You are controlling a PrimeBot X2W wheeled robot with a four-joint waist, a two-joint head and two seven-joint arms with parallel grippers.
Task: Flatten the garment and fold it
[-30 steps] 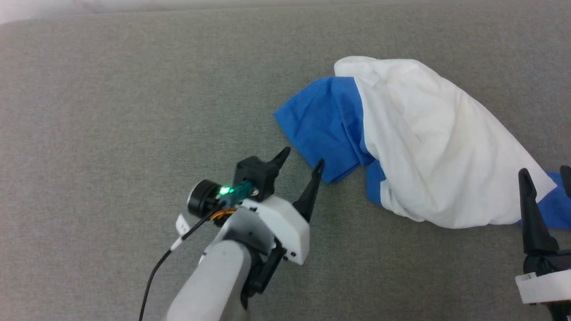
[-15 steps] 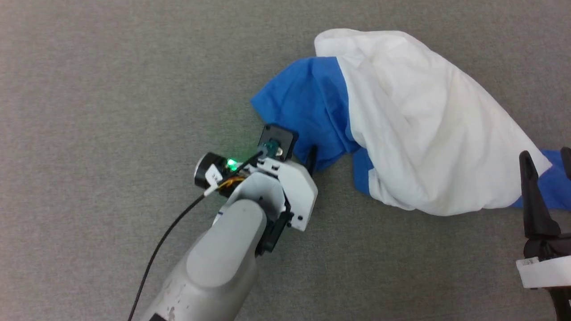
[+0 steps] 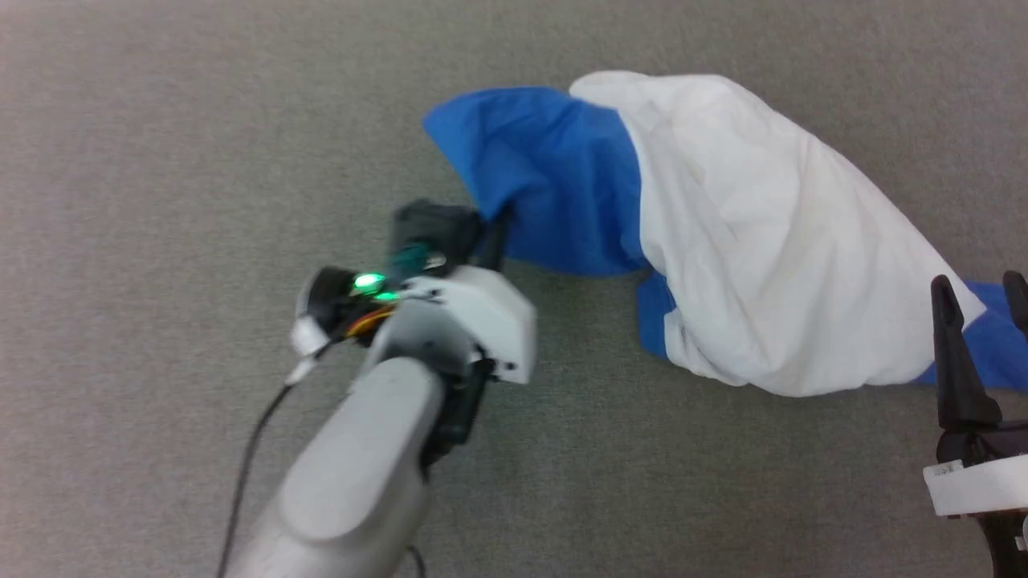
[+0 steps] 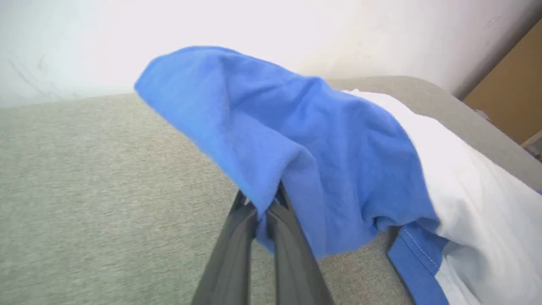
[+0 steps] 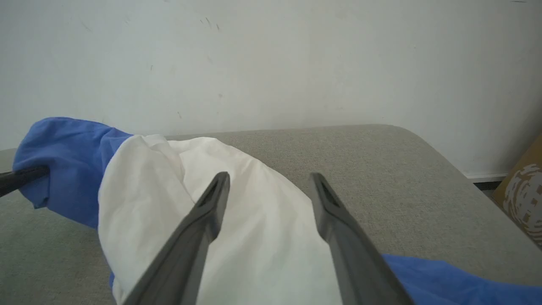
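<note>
My left gripper [image 4: 264, 203] pinches the blue sleeve [image 4: 296, 140] of the T-shirt [image 3: 763, 233], bunched up on the grey cloth top [image 3: 161, 160]. My right gripper [image 5: 270, 176] hangs open. If I pull hard, that small pinch could slip.

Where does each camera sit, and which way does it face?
Head view: on the head, facing down at the shirt on the grey surface; left forearm, left hand and right hand show.
Left wrist view: on the left wrist, facing along the left hand, shut on the blue sleeve.
Right wrist view: on the right wrist, facing along the open right hand, over the shirt.
All three share the shirt.
</note>
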